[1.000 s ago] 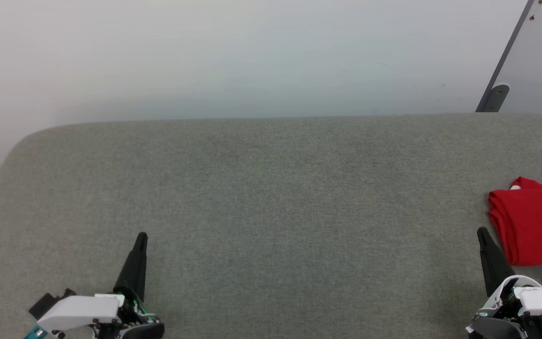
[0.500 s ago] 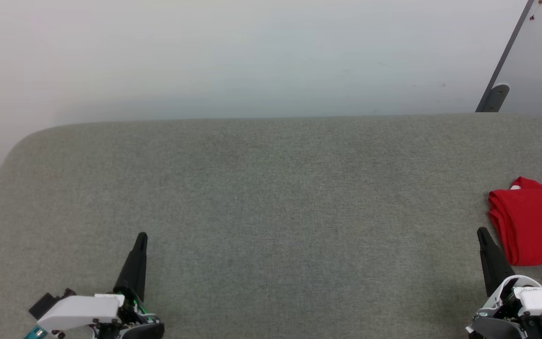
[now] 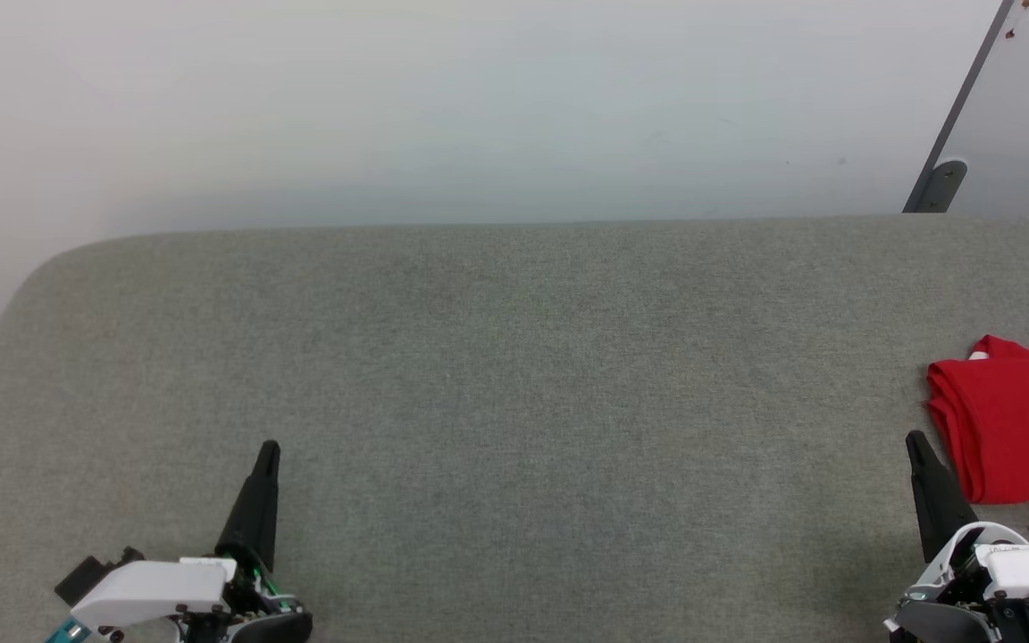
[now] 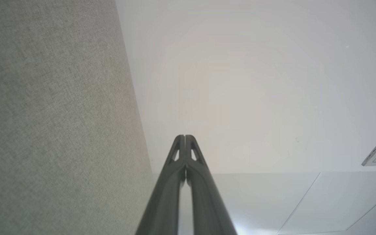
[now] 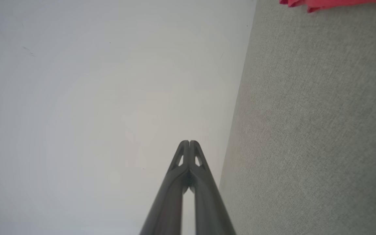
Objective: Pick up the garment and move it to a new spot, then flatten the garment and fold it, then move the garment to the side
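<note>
As nothing has moved in the last second, the folded red cotton T-shirt [image 3: 1010, 420] lies at the right edge of the grey fabric tabletop [image 3: 514, 357]; left gripper [image 3: 270, 447] and right gripper [image 3: 914, 438] clenched, empty; task likely complete

Grey fabric table [image 3: 497, 357], folded red garment [image 3: 1015, 420] at right edge

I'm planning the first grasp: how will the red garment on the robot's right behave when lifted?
The red garment lies in soft rolled layers, so it will probably droop and unfold rather than hold shape. It looks thin, so likely light. Pushed across the gray textured table surface, it may bunch rather than slide.
</note>
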Controlling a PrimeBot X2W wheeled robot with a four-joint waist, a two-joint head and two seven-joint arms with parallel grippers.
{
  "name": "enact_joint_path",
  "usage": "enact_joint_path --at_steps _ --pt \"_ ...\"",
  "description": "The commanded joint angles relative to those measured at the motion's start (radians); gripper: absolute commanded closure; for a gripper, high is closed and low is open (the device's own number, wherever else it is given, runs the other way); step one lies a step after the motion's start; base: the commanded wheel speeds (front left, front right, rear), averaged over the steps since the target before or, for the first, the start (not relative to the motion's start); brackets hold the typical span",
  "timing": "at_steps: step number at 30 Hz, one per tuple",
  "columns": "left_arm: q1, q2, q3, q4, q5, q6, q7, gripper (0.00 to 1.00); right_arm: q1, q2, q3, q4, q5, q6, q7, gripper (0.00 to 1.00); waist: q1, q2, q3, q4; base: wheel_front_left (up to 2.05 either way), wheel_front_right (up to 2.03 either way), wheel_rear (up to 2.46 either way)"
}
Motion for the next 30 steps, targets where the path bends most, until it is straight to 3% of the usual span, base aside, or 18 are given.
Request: enact_joint_path --at_steps 1,30 --pt "-0.011 -0.002 0.002 0.002 0.004 0.001 0.003 1.00 -0.002 0.003 0.001 0.000 0.005 -0.001 0.001 1.00 0.0000 0.0000 0.000 0.000 0.00 0.00 0.00" --pt "-0.011 -0.003 0.004 0.002 0.005 0.001 0.003 1.00 -0.002 0.003 0.001 0.000 0.005 -0.001 0.001 1.00 0.0000 0.0000 0.000 0.000 0.00 0.00 0.00"
